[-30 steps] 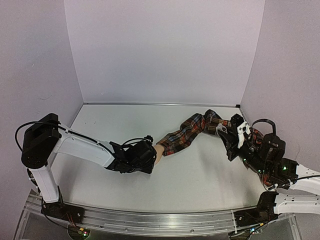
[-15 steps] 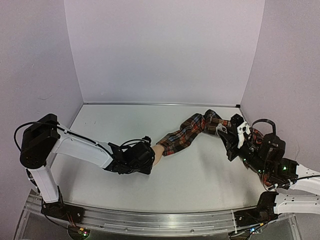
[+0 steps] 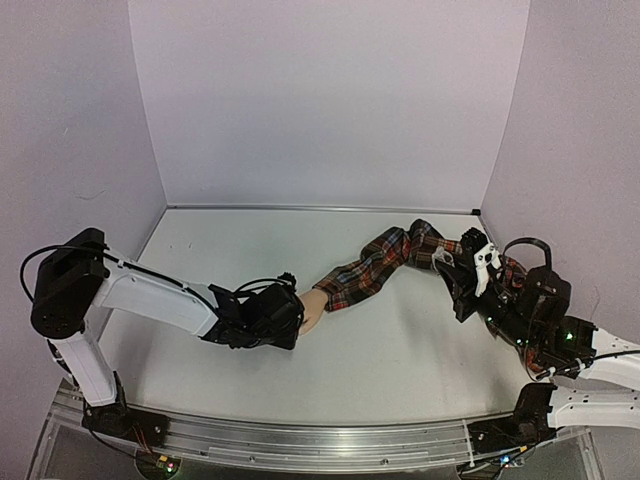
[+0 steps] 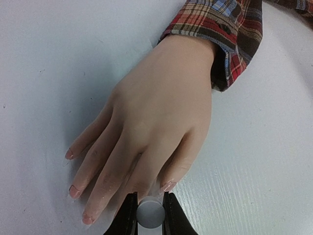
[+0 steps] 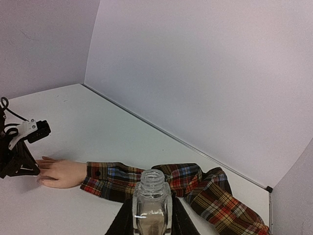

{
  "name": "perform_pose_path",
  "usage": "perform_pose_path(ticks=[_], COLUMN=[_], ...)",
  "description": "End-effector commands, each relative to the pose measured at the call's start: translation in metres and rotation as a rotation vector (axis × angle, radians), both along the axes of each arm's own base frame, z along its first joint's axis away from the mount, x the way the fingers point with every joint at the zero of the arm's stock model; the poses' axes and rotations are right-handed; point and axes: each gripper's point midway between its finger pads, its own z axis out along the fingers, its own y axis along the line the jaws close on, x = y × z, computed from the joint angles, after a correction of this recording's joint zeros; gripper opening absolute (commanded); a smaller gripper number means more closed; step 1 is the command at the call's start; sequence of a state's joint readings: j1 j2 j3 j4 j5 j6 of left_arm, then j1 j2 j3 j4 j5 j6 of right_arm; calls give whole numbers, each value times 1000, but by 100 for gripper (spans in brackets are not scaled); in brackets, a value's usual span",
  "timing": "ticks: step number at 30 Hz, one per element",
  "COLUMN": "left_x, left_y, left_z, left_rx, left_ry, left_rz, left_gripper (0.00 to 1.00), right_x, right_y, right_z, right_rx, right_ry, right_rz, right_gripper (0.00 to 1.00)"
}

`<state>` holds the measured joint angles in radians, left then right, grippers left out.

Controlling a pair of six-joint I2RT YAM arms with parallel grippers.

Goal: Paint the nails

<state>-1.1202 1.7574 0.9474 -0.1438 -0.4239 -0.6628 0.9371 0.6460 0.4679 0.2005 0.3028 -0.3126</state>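
A pale mannequin hand point(image 4: 156, 112) lies palm down, its wrist in a red plaid sleeve point(image 4: 230, 34). Its nails point(image 4: 167, 186) look glossy and pinkish, and several fingertips point(image 4: 74, 192) point toward the camera. My left gripper point(image 4: 149, 197) is shut on a round grey-white brush cap point(image 4: 150, 214), right at the tip of one finger. What lies under the cap is hidden. From above, the left gripper point(image 3: 280, 318) sits at the hand point(image 3: 313, 307). My right gripper point(image 5: 152, 208) is shut on an uncapped clear bottle point(image 5: 152, 186), held upright above the sleeve point(image 5: 195, 183).
The plaid sleeve point(image 3: 385, 262) snakes across the white table point(image 3: 240, 250) from the hand to the right arm. Lilac walls point(image 3: 330, 100) close in the back and both sides. A metal rail point(image 3: 300, 440) runs along the near edge.
My left gripper has drawn back a little to the left, uncovering more of the hand. The right arm and the bottle have not moved.
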Motion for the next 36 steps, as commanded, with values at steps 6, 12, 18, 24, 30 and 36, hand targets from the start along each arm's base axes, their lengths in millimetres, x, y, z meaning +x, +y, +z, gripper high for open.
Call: perform_pose_path(ticks=[6, 12, 18, 24, 30, 36], left_x=[7, 12, 17, 16, 15, 16], left_y=[-17, -28, -30, -27, -26, -28], left_z=[46, 41, 35, 27, 22, 19], left_rx=[-95, -93, -87, -74, -70, -67], left_ry=[-63, -66, -62, -52, -51, -48], left_rz=[-13, -31, -32, -28, -27, -31], left_gripper=[0, 0, 0, 0, 0, 0], right_x=[1, 0, 0, 0, 1, 1], right_y=[-3, -4, -4, -4, -4, -4], right_z=[12, 13, 13, 13, 13, 14], right_rx=[44, 48, 47, 47, 46, 45], right_ry=[-19, -22, -21, -21, -22, -24], right_rz=[-6, -7, -8, -7, -8, -8], right_gripper=[0, 0, 0, 0, 0, 0])
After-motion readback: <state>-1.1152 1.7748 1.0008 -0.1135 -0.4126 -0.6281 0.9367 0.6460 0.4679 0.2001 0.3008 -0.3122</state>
